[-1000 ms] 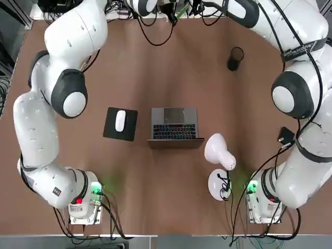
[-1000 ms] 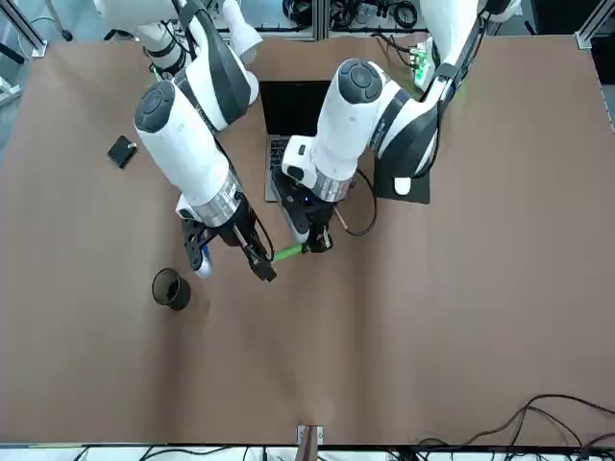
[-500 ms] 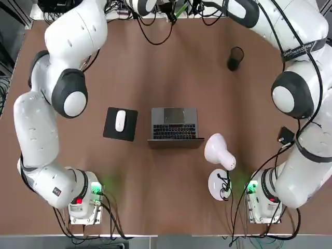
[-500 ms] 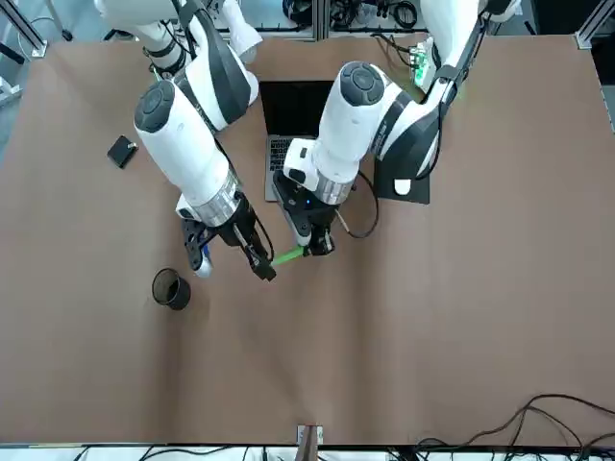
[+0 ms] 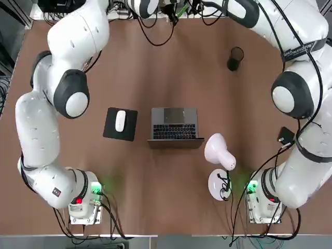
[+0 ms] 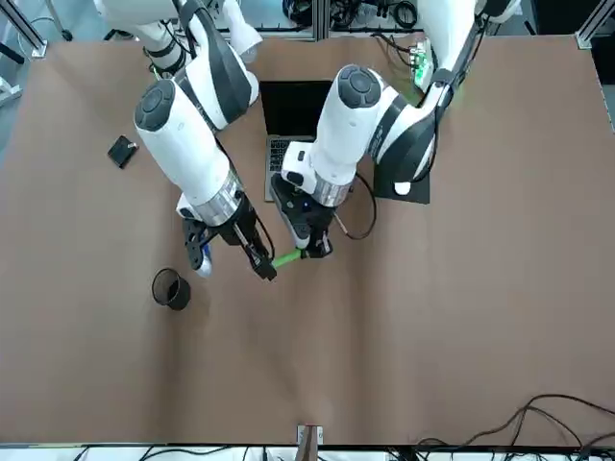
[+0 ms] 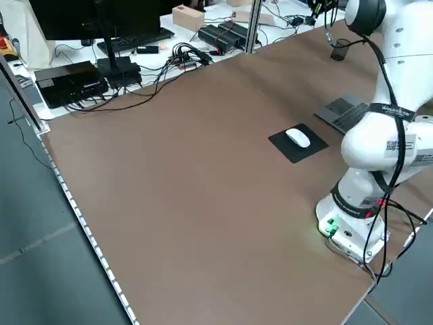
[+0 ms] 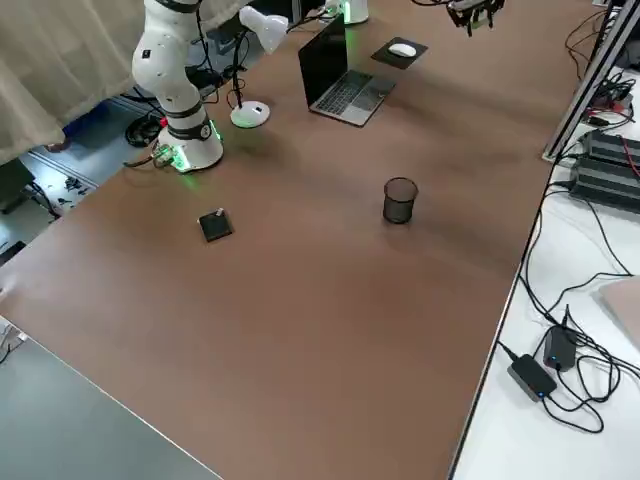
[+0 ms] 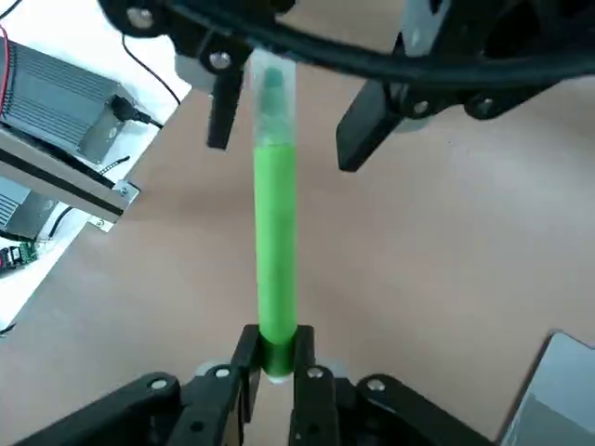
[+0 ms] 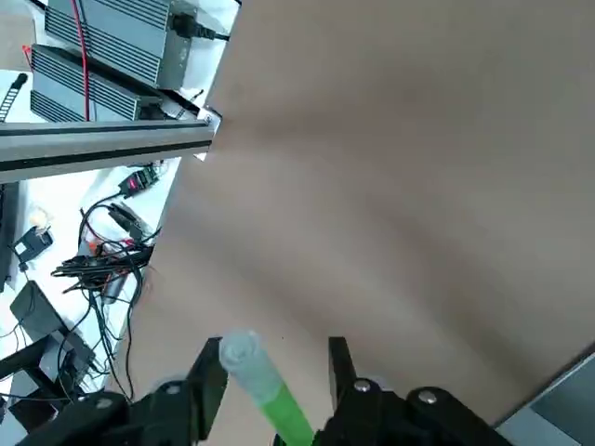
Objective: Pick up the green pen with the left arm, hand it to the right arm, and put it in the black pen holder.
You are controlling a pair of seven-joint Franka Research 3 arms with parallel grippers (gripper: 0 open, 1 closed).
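The green pen [image 6: 286,256] is held in the air above the bench, on the laptop [image 6: 288,134] side of the black pen holder [image 6: 172,289], with the left end effector [image 6: 312,249] clamped on one end. The right end effector [image 6: 261,268] has its fingers spread wide around the other, capped end, not touching it. The pen looks light, stiff and smooth, probably slippery, so the receiving fingers should close squarely across the barrel just behind the cap before the left lets go.
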